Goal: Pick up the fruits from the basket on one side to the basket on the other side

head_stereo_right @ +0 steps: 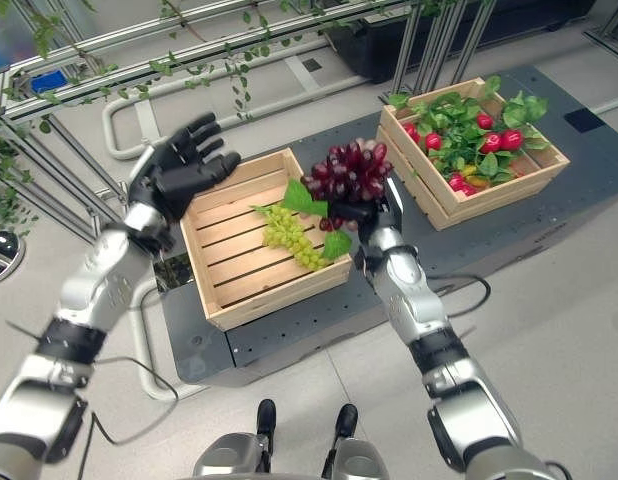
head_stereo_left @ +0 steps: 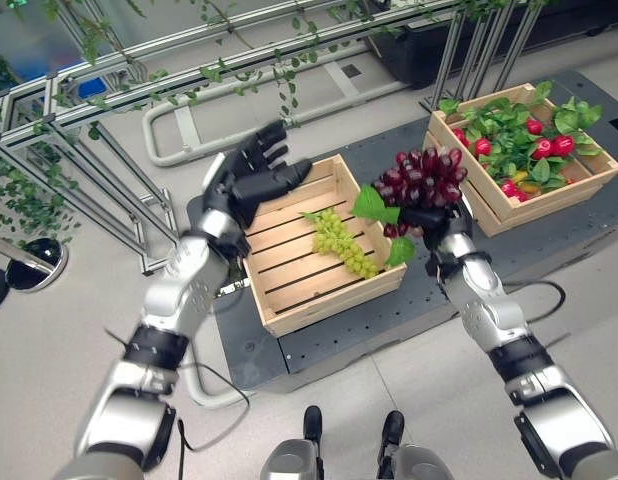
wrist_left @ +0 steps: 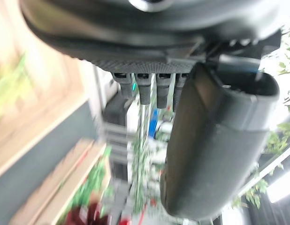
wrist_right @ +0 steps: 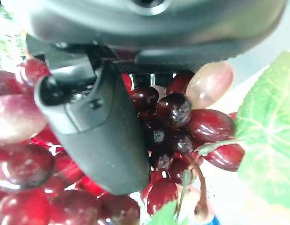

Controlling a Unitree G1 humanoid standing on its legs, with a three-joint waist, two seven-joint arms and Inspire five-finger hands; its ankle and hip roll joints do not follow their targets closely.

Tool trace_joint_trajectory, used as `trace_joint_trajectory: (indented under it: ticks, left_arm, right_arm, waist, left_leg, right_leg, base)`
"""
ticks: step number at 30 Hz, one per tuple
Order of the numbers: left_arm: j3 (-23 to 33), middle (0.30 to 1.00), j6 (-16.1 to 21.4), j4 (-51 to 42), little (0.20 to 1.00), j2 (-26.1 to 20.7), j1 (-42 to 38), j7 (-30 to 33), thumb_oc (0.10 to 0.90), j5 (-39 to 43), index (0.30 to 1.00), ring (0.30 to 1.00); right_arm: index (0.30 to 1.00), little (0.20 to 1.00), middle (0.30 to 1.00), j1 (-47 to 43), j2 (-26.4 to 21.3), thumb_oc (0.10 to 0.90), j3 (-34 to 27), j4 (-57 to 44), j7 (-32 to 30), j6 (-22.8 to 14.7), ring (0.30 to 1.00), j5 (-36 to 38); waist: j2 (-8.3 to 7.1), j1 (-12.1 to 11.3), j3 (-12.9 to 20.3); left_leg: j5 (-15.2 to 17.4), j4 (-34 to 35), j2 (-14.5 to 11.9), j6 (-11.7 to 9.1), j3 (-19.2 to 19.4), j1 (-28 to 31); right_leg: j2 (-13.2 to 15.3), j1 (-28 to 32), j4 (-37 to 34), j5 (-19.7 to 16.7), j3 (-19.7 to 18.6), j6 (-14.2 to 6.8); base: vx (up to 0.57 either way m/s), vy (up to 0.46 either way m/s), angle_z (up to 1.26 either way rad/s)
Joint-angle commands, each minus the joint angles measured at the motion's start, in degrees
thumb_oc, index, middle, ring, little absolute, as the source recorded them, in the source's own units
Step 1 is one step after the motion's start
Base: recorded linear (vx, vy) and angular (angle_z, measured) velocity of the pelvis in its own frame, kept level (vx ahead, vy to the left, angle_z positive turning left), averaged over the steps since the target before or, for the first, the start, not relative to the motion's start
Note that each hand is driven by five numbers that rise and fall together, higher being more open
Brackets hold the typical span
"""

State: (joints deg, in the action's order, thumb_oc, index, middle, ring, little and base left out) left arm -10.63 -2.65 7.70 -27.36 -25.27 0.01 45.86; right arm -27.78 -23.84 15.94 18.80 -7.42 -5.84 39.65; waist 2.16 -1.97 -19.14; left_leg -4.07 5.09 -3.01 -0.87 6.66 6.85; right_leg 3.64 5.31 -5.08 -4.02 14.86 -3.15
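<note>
Mid-frame, my right hand (head_stereo_left: pixel 426 217) gripped the red grapes (head_stereo_left: pixel 423 178) beside the near crate (head_stereo_left: pixel 289 306). Left hand (head_stereo_left: pixel 251 178) hung open, upper left of it.

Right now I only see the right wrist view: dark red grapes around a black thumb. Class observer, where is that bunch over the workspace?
Observer: The dark red grape bunch is held in the right hand above the right edge of the slatted wooden crate.
Operator: Anything already in that crate?
Observer: A green grape bunch lies inside.
Operator: And the other hand?
Observer: The left hand is open, raised over the crate's left corner, holding nothing.
</note>
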Motion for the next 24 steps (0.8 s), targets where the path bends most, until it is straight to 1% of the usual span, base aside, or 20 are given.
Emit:
trace_joint_trajectory:
  ticks: [1,3,4,5,7,8,9,10,11,12,13,14,15,17,18,21,24]
  left_arm:
    - [-1.4,0.9,7.0,0.6,0.9,1.5,2.9,-2.4,0.8,-6.1,0.9,0.9]
    - [-1.5,0.9,7.4,0.0,0.9,2.7,5.1,-1.4,0.8,-8.5,0.9,0.9]
    - [-1.7,0.9,8.7,1.5,0.9,3.2,5.9,0.0,0.8,-9.9,0.9,0.9]
    - [-1.7,0.9,8.8,1.9,0.9,3.4,5.9,0.4,0.8,-9.8,0.9,0.9]
    - [-2.1,0.9,9.8,4.7,0.9,4.5,5.6,1.1,0.8,-9.5,0.9,0.9]
    - [-2.3,0.9,10.1,5.8,0.9,5.1,5.6,1.1,0.8,-9.1,0.9,0.9]
    - [-2.5,0.9,11.3,7.1,0.9,6.2,5.5,1.0,0.8,-9.7,0.9,0.9]
    - [-2.5,0.9,11.8,7.4,0.9,6.4,5.6,1.2,0.8,-9.8,0.9,0.9]
    - [-2.4,0.9,13.0,8.0,0.9,6.8,6.1,1.6,0.8,-9.5,0.9,0.9]
    - [-2.1,0.9,13.8,8.0,0.9,7.1,6.8,2.2,0.8,-8.7,0.9,0.9]
    - [-1.8,0.9,14.0,8.0,0.9,7.2,7.2,2.3,0.8,-8.2,0.9,0.9]
    - [-1.1,0.9,15.1,7.4,0.9,7.5,8.6,3.8,0.8,-7.8,0.9,0.9]
    - [0.4,0.9,17.9,7.7,0.9,6.9,10.1,5.9,0.8,-7.8,0.9,0.9]
    - [1.1,0.9,17.8,8.0,0.9,6.4,9.6,6.1,0.8,-7.5,0.9,0.9]
    - [0.9,0.9,17.7,8.2,0.9,6.2,9.0,5.9,0.8,-7.1,0.9,0.9]
    - [0.6,0.9,19.3,8.2,0.9,5.6,9.0,7.1,0.8,-7.1,0.9,0.9]
    - [1.8,0.9,19.5,7.6,0.9,5.1,8.7,8.0,0.8,-7.5,0.9,0.9]
  right_arm:
    - [0.3,0.3,0.3,3.1,2.0,0.4,-3.0,-6.0,4.7,-10.8,0.3,-4.0]
    - [0.3,0.3,0.3,5.0,2.3,0.4,-3.6,-7.3,5.7,-10.3,0.3,-4.7]
    - [0.3,0.3,0.3,6.2,2.6,0.4,-3.7,-8.1,6.8,-10.0,0.3,-5.2]
    - [0.3,0.3,0.3,6.4,2.6,0.4,-3.7,-8.2,6.8,-9.9,0.3,-5.4]
    - [0.3,0.3,0.3,6.8,2.3,0.4,-3.5,-8.5,7.6,-9.7,0.3,-5.3]
    - [0.3,0.3,0.3,6.9,2.0,0.4,-3.7,-8.6,8.0,-9.4,0.3,-4.8]
    - [0.3,0.3,0.3,7.1,1.6,0.4,-4.3,-8.7,8.5,-9.0,0.3,-4.1]
    - [0.3,0.3,0.3,7.3,1.5,0.4,-4.5,-8.7,9.1,-9.0,0.3,-3.9]
    - [0.3,0.3,0.3,8.0,1.1,0.4,-5.1,-8.6,10.3,-9.3,0.3,-3.3]
    - [0.3,0.3,0.3,8.7,0.9,0.4,-5.3,-8.6,11.2,-9.7,0.3,-2.8]
    - [0.3,0.3,0.3,9.0,0.9,0.4,-5.4,-8.6,11.2,-9.9,0.3,-2.5]
    - [0.3,0.3,0.3,9.0,0.9,0.4,-4.9,-8.4,12.0,-9.9,0.3,-1.5]
    - [0.3,0.3,0.3,6.0,1.0,0.4,-2.9,-6.5,13.5,-10.3,0.3,-0.6]
    - [0.3,0.3,0.3,4.2,1.3,0.4,-2.1,-5.7,11.7,-10.2,0.3,-0.3]
    - [0.3,0.3,0.3,4.5,1.3,0.4,-2.3,-6.0,10.6,-10.1,0.3,-0.3]
    - [0.3,0.3,0.3,7.0,0.6,0.4,-3.1,-7.0,11.6,-11.2,0.3,-0.9]
    - [0.3,0.3,0.3,7.6,0.0,0.4,-4.4,-7.3,12.1,-10.9,0.3,-0.3]
  waist:
    - [-2.44,1.2,16.5]
    - [-2.76,1.7,16.2]
    - [-3.01,2.3,15.9]
    - [-3.09,2.4,15.8]
    - [-3.73,3.3,15.2]
    - [-4.22,3.7,14.7]
    - [-5.18,4.1,13.9]
    - [-5.48,4.1,13.7]
    - [-5.88,4.0,12.6]
    - [-5.95,3.4,11.8]
    - [-5.9,3.1,11.5]
    - [-5.57,1.7,10.5]
    - [-4.73,-0.6,9.5]
    - [-4.4,-1.3,9.5]
    - [-4.02,-0.7,10.2]
    - [-3.44,0.3,12.1]
    - [-2.92,1.0,13.4]
  left_leg:
    - [6.4,-0.1,2.2,1.5,2.2,2.3]
    - [6.4,-0.1,1.9,1.6,3.1,2.9]
    - [6.2,-0.1,1.5,1.6,4.0,3.4]
    - [6.1,-0.1,1.5,1.6,4.2,3.6]
    - [5.8,-0.8,1.0,1.3,5.5,4.3]
    - [6.2,-3.3,0.7,1.0,5.9,3.7]
    - [7.5,-9.1,0.5,0.7,6.3,2.0]
    - [7.9,-11.6,0.5,0.7,6.2,1.3]
    - [8.7,-17.4,0.7,0.8,4.7,-0.8]
    - [8.0,-19.9,1.8,1.0,1.4,-2.7]
    - [7.6,-20.9,2.4,1.1,-0.4,-3.7]
    - [6.8,-19.3,5.5,1.9,-6.9,-5.3]
    - [4.0,-12.2,8.1,2.2,-15.1,-7.3]
    - [6.1,-13.4,9.9,3.4,-15.8,-7.1]
    - [5.8,-11.1,9.0,3.6,-14.5,-6.1]
    - [4.4,-5.1,8.8,3.9,-16.0,-3.3]
    - [4.4,-2.3,8.9,4.2,-16.0,-2.0]
  right_leg:
    - [0.1,2.8,0.1,3.4,-2.0,0.8]
    - [-0.3,3.0,0.1,3.3,-2.8,1.0]
    - [-0.6,3.2,0.1,3.3,-3.5,1.2]
    - [-0.7,3.2,0.1,3.3,-3.6,1.3]
    - [-1.3,3.4,0.1,3.1,-4.7,1.9]
    - [-1.4,3.4,0.1,2.9,-5.2,2.2]
    - [-1.4,3.4,0.1,2.3,-5.8,2.8]
    - [-1.3,3.5,0.1,2.2,-5.8,2.9]
    - [-1.4,3.3,0.7,2.2,-6.1,3.4]
    - [-1.5,3.0,1.4,2.1,-7.1,3.6]
    - [-1.6,2.9,1.7,2.0,-7.8,3.7]
    - [-2.1,2.5,2.3,1.5,-10.9,3.4]
    - [-3.2,2.5,3.0,1.6,-15.9,3.5]
    - [-3.1,2.0,3.7,2.1,-17.1,3.2]
    - [-3.1,1.6,3.7,2.6,-16.6,3.2]
    - [-3.4,0.7,2.8,2.2,-16.8,2.6]
    - [-3.5,-0.2,2.4,2.0,-17.5,2.0]
  base:
    - [0.04,-0.094,-0.3]
    - [0.04,-0.101,-0.36]
    - [0.03,-0.101,-0.32]
    - [0.02,-0.114,-0.3]
    - [0.01,-0.114,-0.34]
    - [-0.01,-0.141,-0.33]
    - [-0.02,-0.114,-0.27]
    - [-0.02,-0.085,-0.35]
    - [-0.03,-0.016,-0.38]
    - [-0.04,0.009,-0.47]
    - [-0.04,0.078,-0.52]
    - [-0.08,0.153,-0.83]
    - [-0.09,0.17,-1.17]
    - [-0.07,0.156,-1.82]
    - [-0.04,0.159,-1.53]
    - [0.0,0.132,-0.8]
    - [0.0,0.136,-0.31]
